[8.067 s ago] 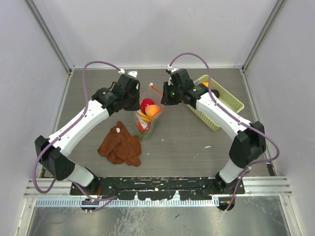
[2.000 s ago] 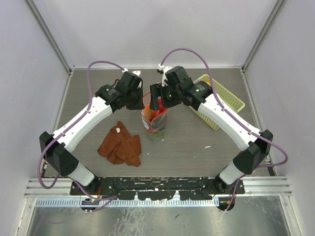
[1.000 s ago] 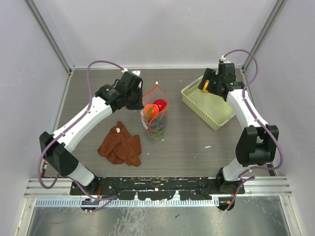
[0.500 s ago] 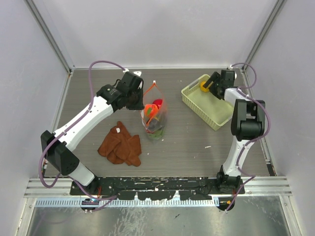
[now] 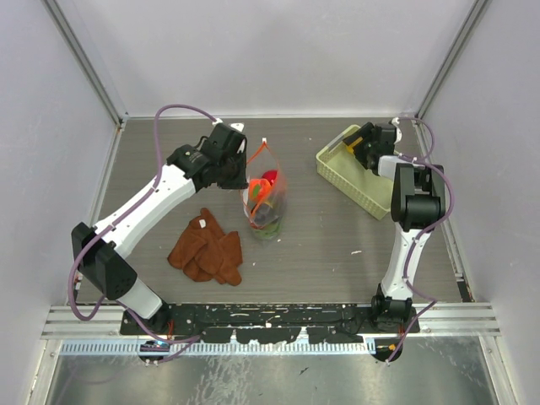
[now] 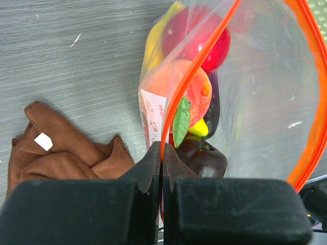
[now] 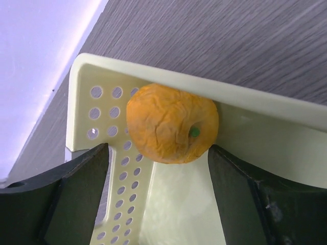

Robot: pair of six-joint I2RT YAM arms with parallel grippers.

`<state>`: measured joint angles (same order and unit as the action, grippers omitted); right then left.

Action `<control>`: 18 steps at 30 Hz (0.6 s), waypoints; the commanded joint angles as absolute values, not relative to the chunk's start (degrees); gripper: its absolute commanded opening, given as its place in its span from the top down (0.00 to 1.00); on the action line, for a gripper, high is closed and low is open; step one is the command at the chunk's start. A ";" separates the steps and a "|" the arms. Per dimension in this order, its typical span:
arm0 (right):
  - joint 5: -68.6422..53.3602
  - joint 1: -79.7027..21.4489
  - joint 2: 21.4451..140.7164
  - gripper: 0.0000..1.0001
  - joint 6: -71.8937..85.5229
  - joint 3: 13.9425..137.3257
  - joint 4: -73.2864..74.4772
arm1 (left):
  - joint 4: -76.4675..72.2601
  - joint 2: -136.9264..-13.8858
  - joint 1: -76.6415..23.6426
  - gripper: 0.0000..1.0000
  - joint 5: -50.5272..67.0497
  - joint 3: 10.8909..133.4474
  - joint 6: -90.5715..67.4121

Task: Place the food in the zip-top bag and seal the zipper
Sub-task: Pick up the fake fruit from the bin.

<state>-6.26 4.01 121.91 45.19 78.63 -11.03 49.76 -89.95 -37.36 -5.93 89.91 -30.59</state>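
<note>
Orange-red zipper strip (image 6: 204, 56) of the clear wrinkly plastic bag (image 6: 260, 107) sits clamped in the left gripper (image 6: 162, 153), apparently to keep its mouth agape, while well right of that bag the wide-spread right gripper (image 7: 157, 149) straddles a round orange-yellow toy piece (image 7: 171, 122) in a pale green slotted basket (image 7: 255, 104).

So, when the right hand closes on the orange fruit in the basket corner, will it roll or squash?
The orange fruit is round, so it could roll, but the basket walls beside it probably stop that. Its wrinkled skin suggests a soft, light toy that may dent. The open right hand straddles it.
</note>
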 commanded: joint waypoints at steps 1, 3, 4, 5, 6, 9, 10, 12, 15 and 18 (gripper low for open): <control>-3.91 4.48 122.27 0.18 50.05 77.02 -18.57 | 48.57 -89.54 -36.96 1.00 -5.36 91.20 -29.89; -1.80 4.55 122.05 0.18 51.50 75.66 -19.55 | 48.53 -89.47 -36.96 1.00 -5.36 91.16 -29.81; -0.95 4.57 122.08 0.18 52.16 75.21 -19.66 | 48.48 -89.43 -37.00 1.00 -5.37 91.15 -29.84; -0.32 4.57 122.16 0.18 52.70 74.92 -19.76 | 48.50 -89.49 -37.06 1.00 -5.43 91.14 -29.83; 0.38 4.57 122.23 0.18 53.16 74.58 -19.88 | 48.44 -89.60 -37.01 1.00 -5.29 91.10 -29.80; 0.93 4.65 122.71 0.18 54.99 73.84 -21.29 | 48.50 -89.73 -36.98 1.00 -5.22 91.07 -29.88; 0.25 4.66 123.36 0.19 55.36 74.44 -21.24 | 48.51 -89.71 -36.98 1.00 -5.19 91.06 -29.90; -1.22 4.66 124.87 0.21 55.41 76.11 -20.32 | 48.47 -89.78 -37.01 1.00 -5.22 90.97 -29.88; -2.18 4.66 125.61 0.24 55.73 76.01 -20.53 | 48.49 -89.82 -37.01 1.00 -5.15 91.05 -29.93; -2.84 4.89 125.03 0.28 55.04 74.69 -21.69 | 48.51 -89.68 -36.95 1.00 -5.24 91.01 -29.89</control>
